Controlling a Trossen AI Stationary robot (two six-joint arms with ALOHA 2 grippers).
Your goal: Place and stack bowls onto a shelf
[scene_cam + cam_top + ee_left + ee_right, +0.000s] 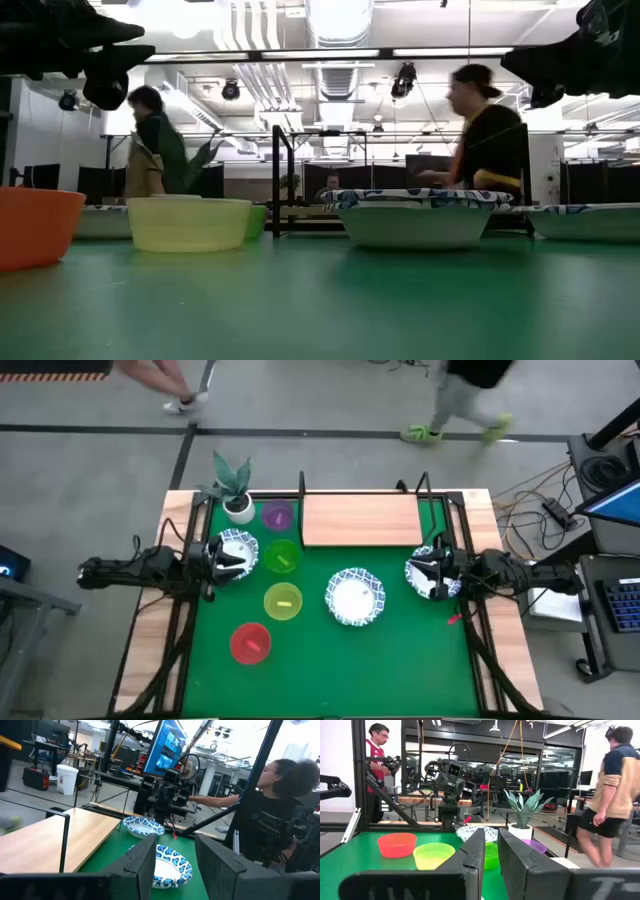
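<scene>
Hovering over the green surface [400, 650], both arms raised. My left hand [228, 556] hangs above the left white bowl [240, 544], fingers [145, 862] parted, holding nothing. My right hand [432, 572] hangs above the right white bowl [416, 572], fingers [475, 855] nearly together, a narrow gap between them, nothing held. A third white bowl [355, 597] sits mid-surface. Purple [277, 515], green [283, 557], yellow [283, 602] and red [250, 643] bowls lie left of it. The shelf [362, 520] stands bare at the far edge.
</scene>
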